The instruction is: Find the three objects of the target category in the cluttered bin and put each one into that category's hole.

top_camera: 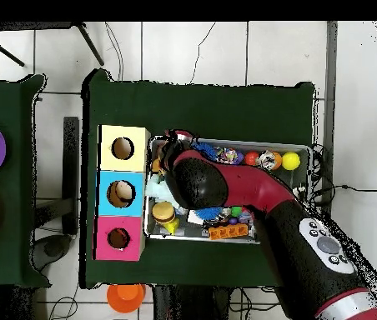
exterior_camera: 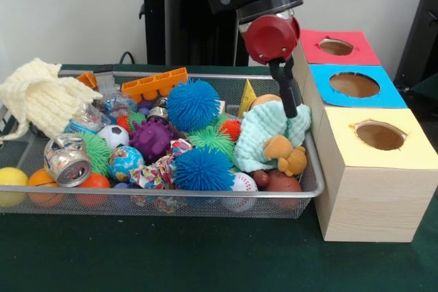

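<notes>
Three wooden boxes stand in a row at the right of the front view, topped yellow (exterior_camera: 380,135), blue (exterior_camera: 354,85) and red (exterior_camera: 337,47), each with a round hole. Left of them, the wire bin (exterior_camera: 171,196) fills the frame's middle, heaped with spiky balls, a crushed can (exterior_camera: 67,161) and a cream knit (exterior_camera: 42,97) at its left end. Near the bin's right end a pale green cloth (exterior_camera: 268,131) lies rumpled, long axis running roughly upright in frame. The gripper (exterior_camera: 291,109) reaches down to its top edge; whether it is clenched cannot be told.
</notes>
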`<control>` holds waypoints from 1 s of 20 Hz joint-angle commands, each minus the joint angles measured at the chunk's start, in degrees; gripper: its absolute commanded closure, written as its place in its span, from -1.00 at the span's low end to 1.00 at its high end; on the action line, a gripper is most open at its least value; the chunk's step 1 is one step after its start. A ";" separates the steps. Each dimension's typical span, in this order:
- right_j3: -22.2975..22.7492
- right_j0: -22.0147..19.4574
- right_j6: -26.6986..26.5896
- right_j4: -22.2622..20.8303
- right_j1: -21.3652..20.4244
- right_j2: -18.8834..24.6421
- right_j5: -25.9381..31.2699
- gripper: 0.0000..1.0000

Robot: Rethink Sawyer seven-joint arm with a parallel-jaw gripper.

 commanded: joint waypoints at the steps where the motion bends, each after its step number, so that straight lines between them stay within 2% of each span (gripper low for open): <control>1: -3.97 0.37 11.81 -3.01 2.14 -4.25 -2.07 -1.00; 4: -3.97 1.09 12.08 -3.01 2.34 -5.10 -1.28 -1.00; 11: -5.42 5.25 12.85 -3.40 4.67 -10.02 -1.13 -1.00; 14: -5.74 5.47 12.54 -3.54 6.27 -10.49 -2.02 -1.00; 20: -5.99 6.11 12.46 -3.70 6.62 -11.30 -2.86 -1.00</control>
